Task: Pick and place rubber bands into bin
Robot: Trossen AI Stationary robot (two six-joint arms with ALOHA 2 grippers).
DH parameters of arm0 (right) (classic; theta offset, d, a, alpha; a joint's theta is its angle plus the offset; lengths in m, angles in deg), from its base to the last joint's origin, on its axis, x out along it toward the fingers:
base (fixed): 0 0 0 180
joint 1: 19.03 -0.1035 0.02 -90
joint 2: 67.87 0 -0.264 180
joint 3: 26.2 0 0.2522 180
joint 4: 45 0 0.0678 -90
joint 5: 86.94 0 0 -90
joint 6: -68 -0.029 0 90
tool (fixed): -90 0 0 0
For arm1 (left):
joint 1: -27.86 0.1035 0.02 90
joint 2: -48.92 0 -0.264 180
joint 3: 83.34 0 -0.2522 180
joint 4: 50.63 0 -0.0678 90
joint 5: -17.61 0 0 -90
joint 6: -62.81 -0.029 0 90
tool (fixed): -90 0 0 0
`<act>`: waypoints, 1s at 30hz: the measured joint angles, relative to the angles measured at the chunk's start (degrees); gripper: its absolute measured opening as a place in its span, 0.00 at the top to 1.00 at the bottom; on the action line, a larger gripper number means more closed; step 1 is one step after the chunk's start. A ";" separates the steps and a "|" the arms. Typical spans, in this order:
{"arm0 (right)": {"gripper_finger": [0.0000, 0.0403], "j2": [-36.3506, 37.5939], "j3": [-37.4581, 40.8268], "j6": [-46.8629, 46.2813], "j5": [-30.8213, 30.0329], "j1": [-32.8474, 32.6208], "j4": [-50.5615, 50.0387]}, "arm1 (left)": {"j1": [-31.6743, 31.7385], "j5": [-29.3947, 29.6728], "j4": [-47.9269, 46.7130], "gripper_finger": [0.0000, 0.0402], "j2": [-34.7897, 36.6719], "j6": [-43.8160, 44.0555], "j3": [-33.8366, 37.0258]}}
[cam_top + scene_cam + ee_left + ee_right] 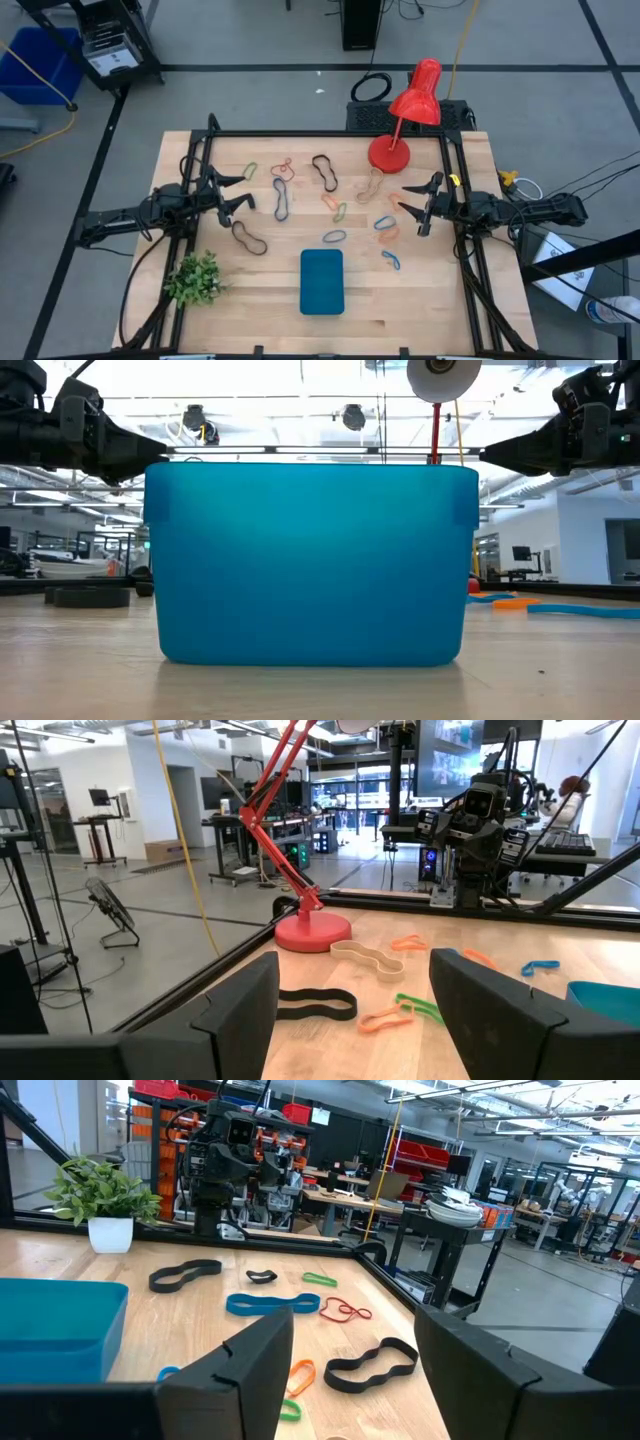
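Several rubber bands lie flat on the wooden table, among them a black one (pixel 250 237), a dark blue one (pixel 282 200), a black one (pixel 324 172), a tan one (pixel 372 184) and a blue one (pixel 334 236). The teal bin (pixel 322 281) stands near the front edge and fills the low view (pixel 310 560). My left gripper (pixel 248 191) is open and empty above the table's left part, near the dark blue band. My right gripper (pixel 412 205) is open and empty above the right part, near a blue band (pixel 385 222) and an orange band (pixel 388 233).
A red desk lamp (pixel 405 120) stands at the back right, its base (pixel 312 932) near the tan band (pixel 365 958). A small potted plant (pixel 195 278) stands at the front left. A black frame (pixel 330 133) runs along the table's sides.
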 joint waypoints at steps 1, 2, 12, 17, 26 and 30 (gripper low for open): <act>0.49 0.02 -0.01 -0.01 0.00 0.01 0.00 | 0.00 0.02 0.01 0.34 0.01 0.00 -0.01; 0.49 0.02 -0.01 0.00 0.00 0.02 0.00 | -0.01 0.00 -0.01 0.34 0.01 -0.02 0.01; 0.49 0.01 0.00 -0.01 0.00 0.01 0.00 | -0.01 0.02 -0.01 0.34 -0.01 -0.02 0.01; 0.49 0.02 -0.01 1.37 0.00 0.01 0.44 | 0.00 0.02 0.00 0.34 -0.01 0.00 0.00; 0.49 -0.05 -0.01 -0.68 0.00 0.01 -0.53 | 0.01 0.02 -0.01 0.34 -0.01 0.00 -0.01; 0.49 -0.05 -0.01 -0.83 0.00 0.02 -0.50 | 0.01 0.01 0.01 0.34 0.00 0.00 -0.01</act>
